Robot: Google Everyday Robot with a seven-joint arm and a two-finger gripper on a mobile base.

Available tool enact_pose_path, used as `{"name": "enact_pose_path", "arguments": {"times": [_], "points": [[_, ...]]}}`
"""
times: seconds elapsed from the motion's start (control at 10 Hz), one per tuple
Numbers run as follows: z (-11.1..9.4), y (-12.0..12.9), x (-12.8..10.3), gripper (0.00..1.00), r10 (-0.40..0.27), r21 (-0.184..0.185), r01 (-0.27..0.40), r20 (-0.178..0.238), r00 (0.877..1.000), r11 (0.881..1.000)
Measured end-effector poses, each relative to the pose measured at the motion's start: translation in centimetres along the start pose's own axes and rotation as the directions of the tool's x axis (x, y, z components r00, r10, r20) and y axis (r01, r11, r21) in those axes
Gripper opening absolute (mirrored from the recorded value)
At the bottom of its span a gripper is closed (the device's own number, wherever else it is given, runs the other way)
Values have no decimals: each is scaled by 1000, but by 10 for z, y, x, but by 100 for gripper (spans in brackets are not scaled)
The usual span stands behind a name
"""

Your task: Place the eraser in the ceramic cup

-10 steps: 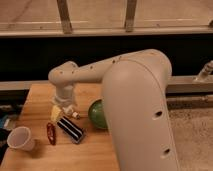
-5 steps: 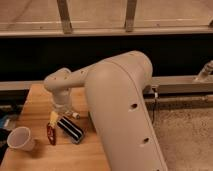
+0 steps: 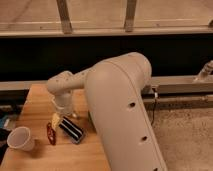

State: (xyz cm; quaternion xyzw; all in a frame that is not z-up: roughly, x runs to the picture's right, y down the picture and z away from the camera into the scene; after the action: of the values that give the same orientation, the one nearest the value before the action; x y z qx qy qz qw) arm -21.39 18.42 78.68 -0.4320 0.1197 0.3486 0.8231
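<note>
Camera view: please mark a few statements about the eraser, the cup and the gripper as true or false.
1. The eraser lies on the wooden table, outside the ceramic cup. True.
2. The ceramic cup stands at the table's right edge. False: it stands near the table's front left corner.
3. A slim red object lies between the cup and the eraser. True.
4. The gripper hangs directly over the ceramic cup. False: it is low over the table by the eraser's far end, well to the right of the cup.
5. The eraser rests against the cup. False: the two are apart, with the red object in the gap.
</note>
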Motion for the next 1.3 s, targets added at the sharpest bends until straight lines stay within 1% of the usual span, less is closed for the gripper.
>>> {"name": "enact_pose_path", "arguments": {"times": [0.2,0.4,1.0,1.1,1.3], "points": [[8,1,2,80,13,-21,-13,-4,1000,1000],[15,6,-1,80,7,-42,-8,-4,1000,999],[33,14,-20,80,-21,-90,22,6,1000,996],[35,16,-24,78,-27,-92,27,4,1000,995],[37,22,-28,64,-41,-79,41,-8,999,996]]}}
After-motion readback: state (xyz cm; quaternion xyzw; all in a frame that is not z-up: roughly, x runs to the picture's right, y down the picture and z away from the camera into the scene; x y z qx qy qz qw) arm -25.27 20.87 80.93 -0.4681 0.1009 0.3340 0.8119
